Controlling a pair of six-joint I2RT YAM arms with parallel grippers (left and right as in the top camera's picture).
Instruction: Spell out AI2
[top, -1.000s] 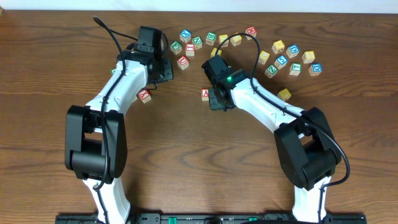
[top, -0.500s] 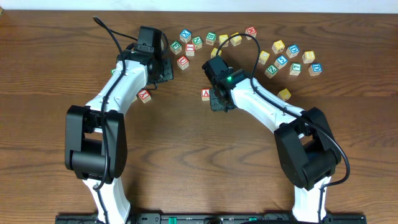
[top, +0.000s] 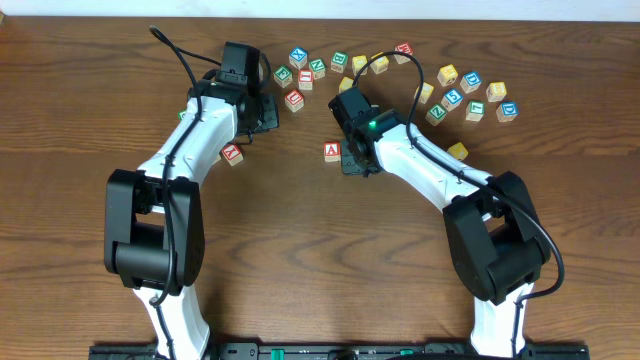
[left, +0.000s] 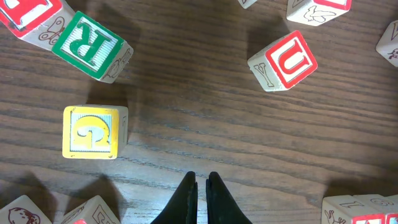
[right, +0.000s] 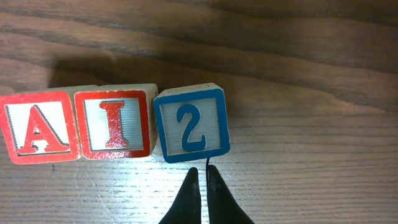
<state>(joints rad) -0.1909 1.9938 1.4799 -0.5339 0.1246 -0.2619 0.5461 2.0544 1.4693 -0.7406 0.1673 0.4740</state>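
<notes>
Before your pressed-together, empty right end effector (right: 200, 176), A cube (right: 38, 127), I cube (right: 115, 121), 2 cube (right: 191, 124) look spelled; back away without nudging.

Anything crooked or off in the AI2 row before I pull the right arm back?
Minor only: the 2 cube is turned slightly, not quite square with the I cube and A cube beside it. Order reads right. The right claw hangs shut below the 2, holding nothing.

White arms (top: 185, 145), black joints and cables; right claw (right: 202, 169) dark, tapered; perhaps a green wrist light (top: 371, 126).
</notes>
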